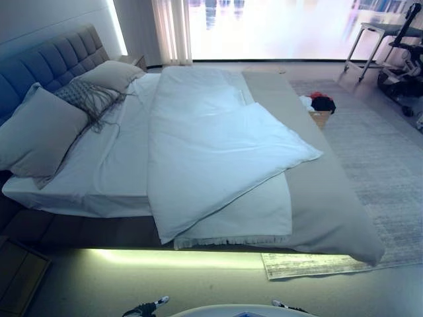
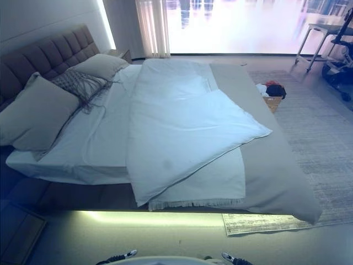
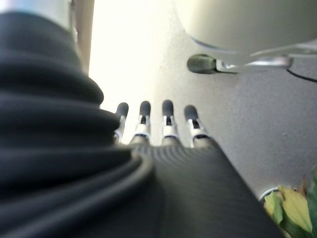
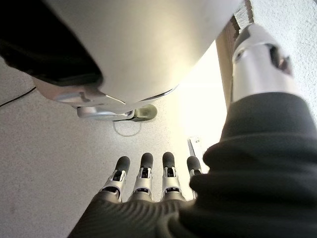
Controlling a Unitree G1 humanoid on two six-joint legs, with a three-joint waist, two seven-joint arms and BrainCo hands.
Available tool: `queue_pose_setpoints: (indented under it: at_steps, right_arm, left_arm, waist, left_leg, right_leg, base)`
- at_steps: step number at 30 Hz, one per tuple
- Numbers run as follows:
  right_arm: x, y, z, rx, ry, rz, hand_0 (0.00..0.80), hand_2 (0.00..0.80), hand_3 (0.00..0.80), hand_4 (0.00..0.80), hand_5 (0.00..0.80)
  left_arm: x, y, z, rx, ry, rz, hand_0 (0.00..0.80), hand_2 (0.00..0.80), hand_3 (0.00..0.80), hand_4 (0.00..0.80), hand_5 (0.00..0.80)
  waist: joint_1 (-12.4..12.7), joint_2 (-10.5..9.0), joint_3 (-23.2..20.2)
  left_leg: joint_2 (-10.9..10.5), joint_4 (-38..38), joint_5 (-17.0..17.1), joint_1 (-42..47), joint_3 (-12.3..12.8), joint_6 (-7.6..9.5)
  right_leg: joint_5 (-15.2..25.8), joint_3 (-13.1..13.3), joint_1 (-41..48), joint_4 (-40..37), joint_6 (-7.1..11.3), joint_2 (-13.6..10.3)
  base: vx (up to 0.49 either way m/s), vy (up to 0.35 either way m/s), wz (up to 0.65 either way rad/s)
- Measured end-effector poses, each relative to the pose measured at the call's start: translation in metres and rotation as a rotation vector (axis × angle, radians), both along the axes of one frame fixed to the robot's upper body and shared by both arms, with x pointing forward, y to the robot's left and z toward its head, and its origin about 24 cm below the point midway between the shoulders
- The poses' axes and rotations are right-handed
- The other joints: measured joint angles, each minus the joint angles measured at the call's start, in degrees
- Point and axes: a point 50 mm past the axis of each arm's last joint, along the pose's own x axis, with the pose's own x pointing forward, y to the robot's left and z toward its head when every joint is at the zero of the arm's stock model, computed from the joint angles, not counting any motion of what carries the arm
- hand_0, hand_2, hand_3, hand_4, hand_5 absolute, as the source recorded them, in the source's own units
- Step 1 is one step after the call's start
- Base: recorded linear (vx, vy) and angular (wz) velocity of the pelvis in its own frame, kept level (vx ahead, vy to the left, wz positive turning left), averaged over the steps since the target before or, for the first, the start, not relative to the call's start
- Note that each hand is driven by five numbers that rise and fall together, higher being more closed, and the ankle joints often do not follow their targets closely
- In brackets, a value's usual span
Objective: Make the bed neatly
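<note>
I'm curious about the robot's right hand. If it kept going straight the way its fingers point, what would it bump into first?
Probably just the floor. The right hand hangs with straight fingers pointing down at bare floor, holding nothing.

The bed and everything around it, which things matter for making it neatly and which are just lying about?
For the job:
white duvet, folded back crookedly
grey blanket
white sheet
pillows
left hand and right hand, both open, hanging over the floor

Lying about:
basket of clothes
rug
side table
</note>
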Motion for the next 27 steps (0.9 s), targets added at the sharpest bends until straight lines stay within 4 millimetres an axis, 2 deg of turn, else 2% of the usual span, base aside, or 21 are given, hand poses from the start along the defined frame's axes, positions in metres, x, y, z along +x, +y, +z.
queue_pose_setpoints:
  at_steps: [15, 18, 20, 21, 24, 25, 26, 27]
  right_arm:
    - [-0.003, 0.0, 0.0, -0.029, 0.039, 0.009, 0.0, 0.0, 0.0, 0.0, 0.0]
    - [0.005, 0.002, 0.0, -0.028, 0.039, 0.053, 0.0, 0.0, 0.0, 0.0, 0.0]
    - [0.016, 0.008, 0.0, -0.02, 0.027, 0.073, 0.0, 0.0, 0.0, 0.0, 0.0]
    - [0.019, 0.007, 0.001, -0.024, 0.028, 0.076, 0.0, 0.0, 0.0, 0.0, 0.0]
    - [0.018, -0.002, 0.002, -0.062, 0.041, 0.074, 0.0, 0.0, 0.0, 0.0, 0.0]
    - [0.018, -0.004, 0.003, -0.07, 0.04, 0.075, 0.0, 0.0, 0.0, 0.0, 0.0]
    - [0.022, -0.019, 0.007, -0.106, 0.034, 0.057, 0.0, 0.0, 0.0, 0.0, 0.0]
    - [0.021, -0.023, 0.008, -0.117, 0.042, 0.047, 0.0, 0.0, 0.0, 0.0, 0.0]
  left_arm:
    - [0.0, 0.0, 0.0, 0.008, 0.004, -0.004, 0.0, 0.0, 0.0, 0.0, 0.0]
    - [0.001, 0.003, 0.001, 0.03, 0.004, 0.012, 0.0, 0.0, 0.0, 0.0, 0.0]
    - [0.012, 0.014, 0.004, 0.053, -0.043, 0.057, 0.0, 0.0, 0.0, 0.0, 0.0]
    - [0.016, 0.016, 0.005, 0.052, -0.062, 0.098, 0.0, 0.0, 0.0, 0.0, 0.0]
    - [0.006, 0.006, 0.002, 0.014, -0.042, 0.189, 0.0, 0.0, 0.0, 0.0, 0.0]
    - [0.004, 0.004, 0.001, 0.009, -0.036, 0.209, 0.0, 0.0, 0.0, 0.0, 0.0]
    - [0.002, -0.007, -0.002, -0.013, -0.019, 0.221, 0.0, 0.0, 0.0, 0.0, 0.0]
    - [0.008, -0.003, 0.0, -0.005, -0.047, 0.219, 0.0, 0.0, 0.0, 0.0, 0.0]
  waist:
    - [-0.01, -0.03, 0.24]
    - [0.11, -0.36, 2.1]
    - [0.86, -2.76, 4.95]
    - [1.41, -3.57, 6.17]
    - [1.33, -1.49, 7.37]
    - [1.21, -0.87, 7.05]
    - [2.86, 4.41, 6.83]
    - [3.12, 3.66, 7.75]
  left_leg:
    - [0.31, 0.66, -0.13, -0.69, -0.07, -0.19]
    - [0.84, 9.03, -2.6, -4.29, -0.73, -1.63]
    - [-0.33, 21.81, -3.09, -10.59, -3.08, -2.58]
    - [-0.37, 26.93, -3.53, -13.84, -3.44, -3.6]
    - [3.84, 18.72, -3.23, -14.42, -2.44, -3.62]
    - [4.53, 15.34, -3.42, -14.55, -2.25, -3.2]
    - [10.26, 11.07, -2.64, -15.6, -2.55, -5.5]
    - [10.75, 10.97, 1.12, -16.08, -2.05, -6.8]
  right_leg:
    - [-0.4, -0.19, -0.6, 0.3, -0.08, 0.27]
    - [-1.54, -0.98, -1.69, 2.11, -0.71, 0.38]
    - [-2.04, 0.03, -1.98, 2.8, -1.39, -1.18]
    - [-1.82, 0.55, -1.87, 3.04, -1.75, -2.06]
    - [-1.92, -0.74, -2.68, 3.0, -1.61, -1.93]
    - [-3.25, 0.0, -3.13, 1.32, 0.37, -1.55]
    - [-5.5, 0.35, -5.34, 9.7, -1.23, 3.5]
    - [-12.1, 0.46, -7.57, 24.48, -2.76, 3.81]
  base:
    - [-0.001, -0.036, 0.0]
    - [0.0, 0.005, 0.05]
    - [0.129, 0.19, -0.08]
    - [0.204, 0.282, -0.38]
    - [0.312, 0.325, -0.32]
    - [0.309, 0.269, -0.46]
    - [0.274, 0.28, -0.31]
    - [0.255, 0.306, -0.12]
